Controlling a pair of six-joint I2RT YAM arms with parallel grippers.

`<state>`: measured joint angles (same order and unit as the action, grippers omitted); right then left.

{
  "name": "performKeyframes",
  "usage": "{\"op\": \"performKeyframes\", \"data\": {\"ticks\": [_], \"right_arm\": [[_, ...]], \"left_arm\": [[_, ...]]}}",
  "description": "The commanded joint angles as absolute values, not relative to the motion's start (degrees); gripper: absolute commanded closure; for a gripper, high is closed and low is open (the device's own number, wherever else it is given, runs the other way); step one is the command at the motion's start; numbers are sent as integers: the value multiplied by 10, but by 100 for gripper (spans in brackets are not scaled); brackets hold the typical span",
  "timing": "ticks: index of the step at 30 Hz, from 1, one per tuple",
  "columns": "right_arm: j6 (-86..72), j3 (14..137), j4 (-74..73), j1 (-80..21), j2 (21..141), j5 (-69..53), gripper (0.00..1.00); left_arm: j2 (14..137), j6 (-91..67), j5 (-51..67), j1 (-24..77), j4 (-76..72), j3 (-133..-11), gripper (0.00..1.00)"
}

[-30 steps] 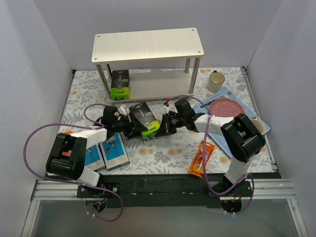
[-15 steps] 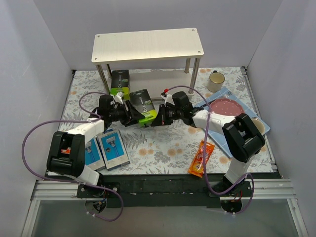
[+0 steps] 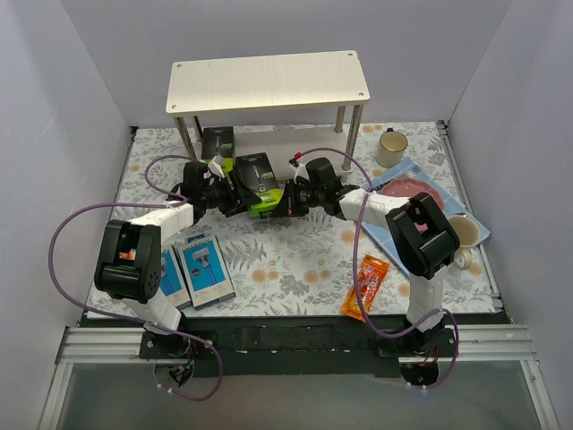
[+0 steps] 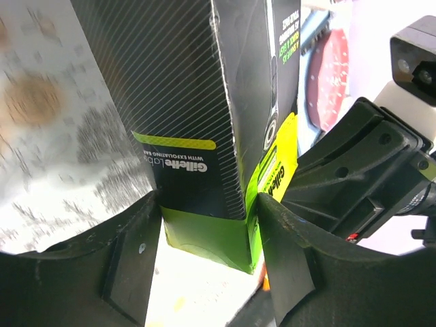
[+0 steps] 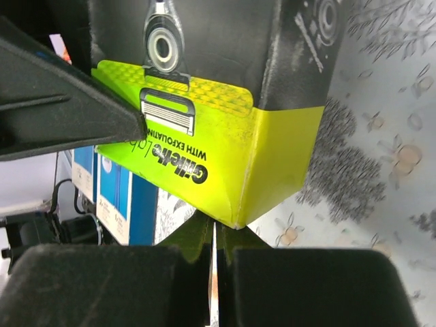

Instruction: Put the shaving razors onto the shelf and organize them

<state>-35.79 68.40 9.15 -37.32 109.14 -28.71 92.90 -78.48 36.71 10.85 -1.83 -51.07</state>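
1 black-and-lime box [image 3: 218, 149] sits on the shelf's [image 3: 269, 81] lower tier, far left. The second box [image 3: 256, 182] hangs just near of it, with the left gripper [image 4: 208, 221] clamped on its lime end and the right gripper [image 5: 213, 262] pressed nearly together at its corner. 2 blue boxes [image 3: 204, 269] and 1 visible orange packet [image 3: 365, 285] lie on the floral mat [image 3: 295, 260], seemingly yet to be shelved.

- The black box [image 3: 255, 176], held between the left gripper [image 3: 229, 197] and the right gripper [image 3: 285, 201], has moved away from the arm bases, up to the shelf [image 3: 269, 82].
- Both grippers have reached farther out with it.
- The box lies less slanted than before.
- Its far end now sits just beside the other black box [image 3: 218, 143], ahead of the left gripper.
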Motion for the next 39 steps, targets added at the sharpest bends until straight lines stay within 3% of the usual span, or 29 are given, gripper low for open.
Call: {"op": "performKeyframes", "data": {"ticks": [1, 5, 9, 17, 27, 39], "right_arm": [[-358, 762, 162, -388, 1121, -348, 99], [-360, 789, 163, -379, 1142, -344, 99], [-367, 803, 171, -374, 1153, -342, 99], [-375, 867, 185, -365, 1207, -336, 99], [-388, 935, 192, -350, 1257, -332, 99], [-391, 1013, 182, -351, 1320, -306, 99]], "left_arm": [[940, -756, 443, 138, -77, -566, 47], [959, -739, 434, 137, -59, -592, 44], [956, -716, 422, 137, -32, -605, 35], [866, -649, 421, 131, 39, -529, 29], [759, -499, 416, 85, 252, -490, 32], [739, -475, 401, -76, 279, -470, 39]]}}
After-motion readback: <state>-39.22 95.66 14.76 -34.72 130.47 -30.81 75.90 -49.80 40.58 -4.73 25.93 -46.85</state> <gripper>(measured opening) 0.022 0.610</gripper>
